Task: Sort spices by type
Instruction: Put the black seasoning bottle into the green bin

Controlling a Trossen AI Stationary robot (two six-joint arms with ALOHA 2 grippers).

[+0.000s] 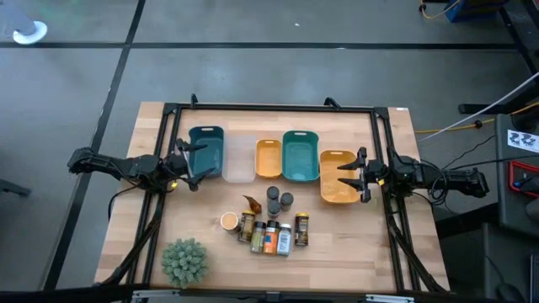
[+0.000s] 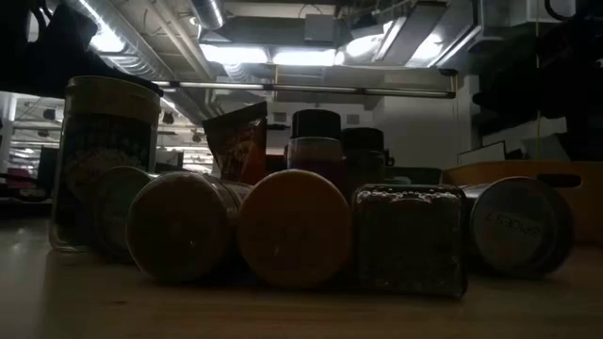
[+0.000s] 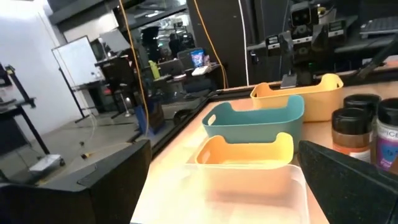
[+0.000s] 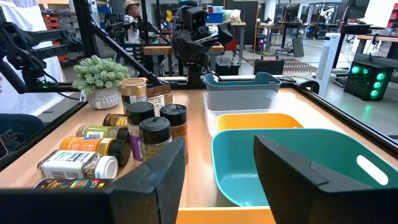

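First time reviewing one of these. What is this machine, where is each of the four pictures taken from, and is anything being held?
It is a table robot with two dark arms. The overhead picture shows the left end effector by the leftmost teal tray and the right end effector by the rightmost orange tray. Both are open and hold nothing. One picture looks level across the table; the other two come from cameras on the wrists. Five trays stand in a row, teal, clear, orange, teal, orange. In front of them is a cluster of spice jars, some upright, some lying down, and a green plant.
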